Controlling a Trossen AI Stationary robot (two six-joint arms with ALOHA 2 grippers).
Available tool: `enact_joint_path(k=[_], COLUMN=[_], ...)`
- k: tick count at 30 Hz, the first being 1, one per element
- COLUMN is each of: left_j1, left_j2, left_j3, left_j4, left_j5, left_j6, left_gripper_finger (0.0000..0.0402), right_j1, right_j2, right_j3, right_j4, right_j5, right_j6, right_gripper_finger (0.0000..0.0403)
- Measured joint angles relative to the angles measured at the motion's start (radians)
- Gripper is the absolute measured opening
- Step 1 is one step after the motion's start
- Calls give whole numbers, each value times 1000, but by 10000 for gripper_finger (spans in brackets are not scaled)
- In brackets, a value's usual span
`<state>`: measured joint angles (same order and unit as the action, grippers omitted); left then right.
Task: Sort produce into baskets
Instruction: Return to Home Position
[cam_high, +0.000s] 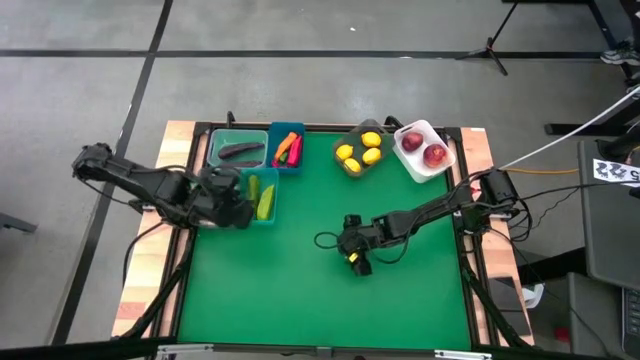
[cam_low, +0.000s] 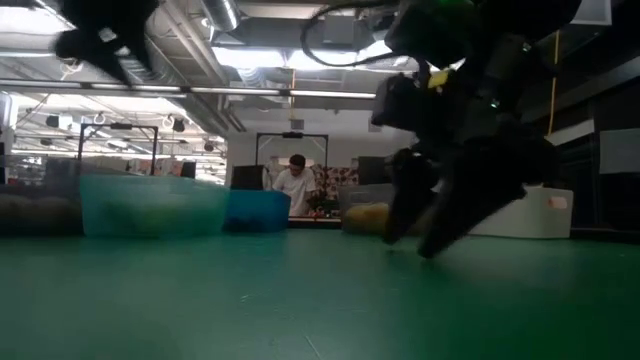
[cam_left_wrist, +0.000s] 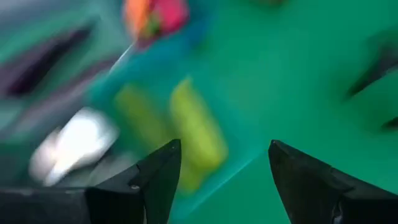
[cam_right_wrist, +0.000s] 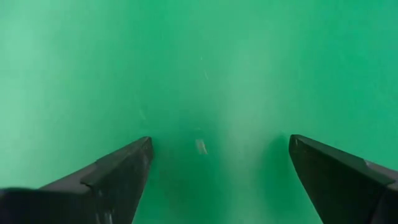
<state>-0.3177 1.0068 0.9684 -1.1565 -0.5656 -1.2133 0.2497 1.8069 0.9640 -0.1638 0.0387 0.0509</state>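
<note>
The green-topped table (cam_high: 300, 300) carries six baskets along its far edge. The left arm reaches in from the left edge, and the left hand (cam_left_wrist: 225, 144), fingers apart and holding nothing, hangs over the far-left part beside the teal basket (cam_high: 262, 221). The right arm comes from the right edge, and the right hand (cam_right_wrist: 221, 140) is low over bare mat near the middle of the table, fingers spread wide and empty. From the left, the clear green basket (cam_high: 215, 140) holds dark eggplants (cam_high: 240, 152), and the blue basket (cam_high: 287, 168) touching it holds an orange carrot (cam_high: 284, 143) and red peppers (cam_high: 294, 150). The teal one, just nearer, holds green cucumbers (cam_high: 265, 200). Farther right, the grey translucent basket (cam_high: 350, 172) holds yellow lemons (cam_high: 371, 140), and the white basket (cam_high: 420, 127) holds two red apples (cam_high: 434, 155). A blurred white garlic (cam_left_wrist: 74, 143) lies beside the cucumbers, in a grey basket.
</note>
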Motion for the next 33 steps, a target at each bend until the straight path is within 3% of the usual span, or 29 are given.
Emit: enact_joint_path(k=[3, 7, 10, 16, 20, 23, 33], left_j1=[-57, -128, -183, -295, -331, -332, -363], left_j2=[23, 25, -2, -73, -88, -89, -137], left_j3=[0, 0, 0, 0, 0, 0, -19], left_j4=[216, 395, 432, 436, 434, 436, 547], left_j5=[-124, -212, -242, -386, -381, -382, -383], left_j6=[168, 362, 438, 434, 481, 464, 690], left_gripper_finger=[232, 226, 226, 226, 226, 226, 226], right_j1=[0, -5, -8, -7, -7, -8, -8], right_j2=[-20, -128, -262, -594, -832, -992, -1363], right_j3=[0, 1, 1, 1, 2, 3, -11], right_j4=[76, 92, 67, -49, -193, -308, -378], right_j5=[-76, -120, -118, -112, -41, 49, 48], right_j6=[-28, -60, -107, -172, -209, -113, -31], right_gripper_finger=[376, 376, 376, 376, 376, 376, 376])
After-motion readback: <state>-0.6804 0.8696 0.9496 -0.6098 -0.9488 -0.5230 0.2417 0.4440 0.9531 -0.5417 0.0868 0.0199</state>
